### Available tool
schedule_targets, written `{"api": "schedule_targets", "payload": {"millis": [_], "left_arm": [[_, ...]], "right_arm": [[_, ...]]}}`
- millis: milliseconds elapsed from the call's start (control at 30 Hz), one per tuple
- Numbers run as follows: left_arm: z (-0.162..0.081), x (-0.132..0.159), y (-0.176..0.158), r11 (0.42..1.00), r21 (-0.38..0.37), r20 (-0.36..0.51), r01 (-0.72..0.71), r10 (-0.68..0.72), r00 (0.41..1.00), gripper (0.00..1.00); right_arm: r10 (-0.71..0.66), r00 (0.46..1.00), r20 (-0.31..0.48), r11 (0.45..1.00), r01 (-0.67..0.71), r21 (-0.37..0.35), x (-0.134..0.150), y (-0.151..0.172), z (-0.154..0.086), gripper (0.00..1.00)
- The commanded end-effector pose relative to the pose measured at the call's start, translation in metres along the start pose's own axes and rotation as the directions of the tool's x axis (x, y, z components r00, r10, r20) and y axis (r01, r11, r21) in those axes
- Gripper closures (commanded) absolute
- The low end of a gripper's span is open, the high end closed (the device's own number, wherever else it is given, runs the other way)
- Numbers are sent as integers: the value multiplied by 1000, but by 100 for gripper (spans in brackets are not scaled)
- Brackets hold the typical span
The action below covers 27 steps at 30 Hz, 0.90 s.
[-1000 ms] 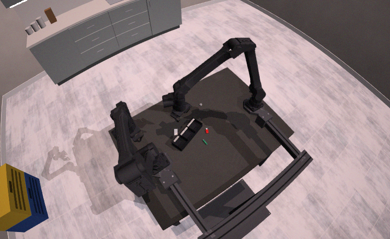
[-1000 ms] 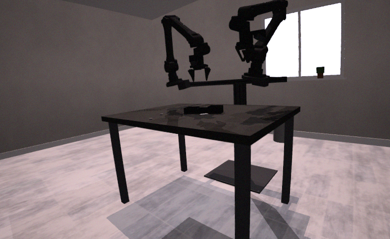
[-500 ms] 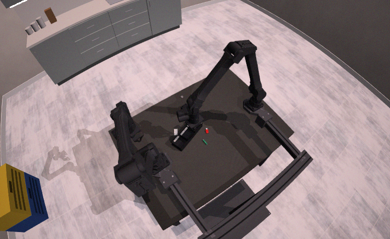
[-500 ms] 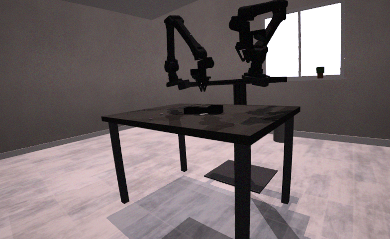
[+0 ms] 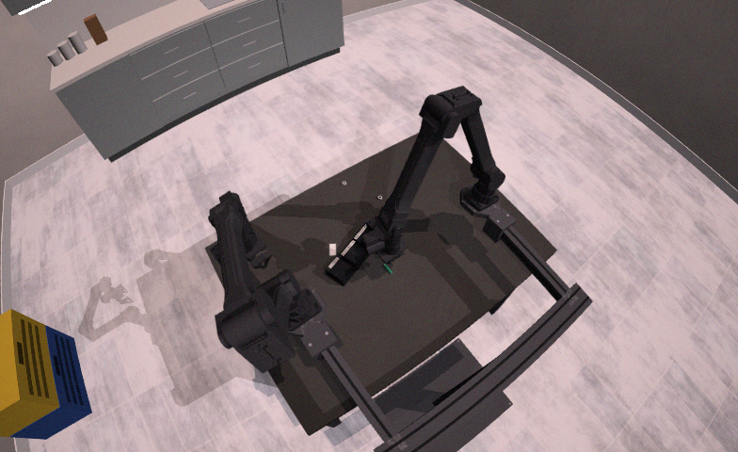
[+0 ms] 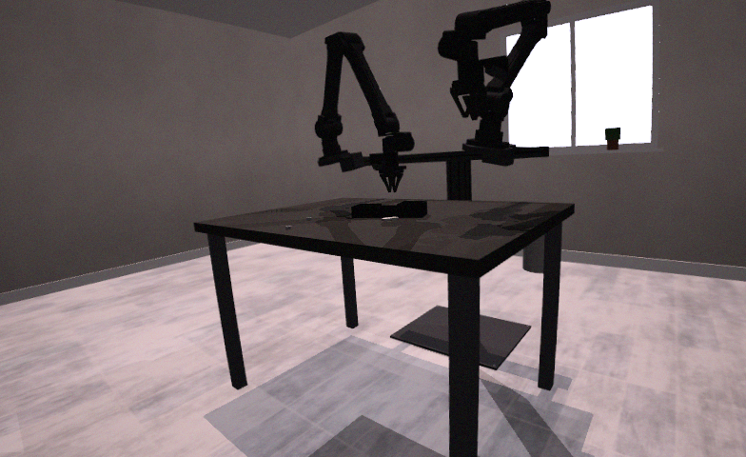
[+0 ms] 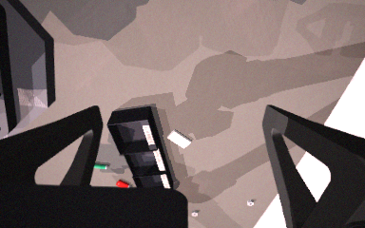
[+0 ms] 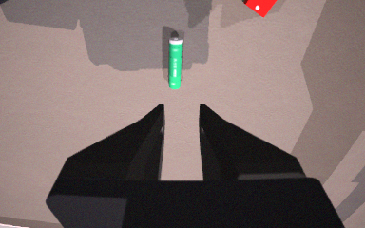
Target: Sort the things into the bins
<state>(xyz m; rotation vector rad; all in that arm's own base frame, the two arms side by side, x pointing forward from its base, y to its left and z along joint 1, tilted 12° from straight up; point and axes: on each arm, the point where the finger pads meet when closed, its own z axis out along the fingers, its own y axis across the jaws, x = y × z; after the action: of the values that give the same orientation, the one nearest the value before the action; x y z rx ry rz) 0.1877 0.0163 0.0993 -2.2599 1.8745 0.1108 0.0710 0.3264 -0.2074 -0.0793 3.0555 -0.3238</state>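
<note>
Top camera peers down from high; both wrist cameras share the green cylinder (image 7: 101, 166) (image 8: 175, 66).

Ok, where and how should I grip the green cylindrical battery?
Probably mid-barrel, from above, one finger on each long side: the green cylindrical battery lies on its side, with table visible along both flanks.

Green battery (image 5: 387, 268) (image 7: 101, 166) (image 8: 175, 66), apparently glossy plastic.
</note>
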Motion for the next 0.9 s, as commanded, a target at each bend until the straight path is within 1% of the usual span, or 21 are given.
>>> {"api": "schedule_targets", "payload": {"millis": [0,33,67,133,167,200,233,267,300,400,567,600,867], "left_arm": [[-1,-1,-3,1000,16,-7,-2,3,1000,0],[-1,-1,-3,1000,16,-7,-2,3,1000,0],[-1,-1,-3,1000,16,-7,-2,3,1000,0],[-1,-1,-3,1000,16,-7,-2,3,1000,0],[-1,-1,-3,1000,16,-7,-2,3,1000,0],[-1,-1,-3,1000,16,-7,-2,3,1000,0],[-1,-1,-3,1000,16,-7,-2,3,1000,0],[-1,-1,-3,1000,16,-7,-2,3,1000,0],[-1,-1,-3,1000,16,-7,-2,3,1000,0],[-1,-1,-3,1000,16,-7,-2,3,1000,0],[-1,-1,-3,1000,16,-7,-2,3,1000,0],[-1,-1,-3,1000,16,-7,-2,3,1000,0],[-1,-1,-3,1000,16,-7,-2,3,1000,0]], "right_arm": [[35,999,1,999,-35,-7,5,1,8,77],[65,998,8,996,-64,-57,-11,24,-5,77],[67,998,12,995,-66,-75,-15,30,-13,77],[64,998,8,997,-63,-47,-16,26,-11,77],[59,998,4,998,-59,-26,-15,21,-3,77],[53,999,2,998,-53,-19,-14,20,1,77],[54,999,3,998,-53,-25,-15,21,0,77],[34,999,5,999,-34,-14,-5,13,1,77],[34,999,5,999,-34,-14,-2,8,0,77],[38,999,8,999,-38,-38,-2,12,-7,77],[53,999,2,998,-53,-24,-8,7,-3,77],[38,999,5,999,-38,-29,-7,14,-4,77],[38,999,5,999,-38,-29,-7,14,-5,77]]}}
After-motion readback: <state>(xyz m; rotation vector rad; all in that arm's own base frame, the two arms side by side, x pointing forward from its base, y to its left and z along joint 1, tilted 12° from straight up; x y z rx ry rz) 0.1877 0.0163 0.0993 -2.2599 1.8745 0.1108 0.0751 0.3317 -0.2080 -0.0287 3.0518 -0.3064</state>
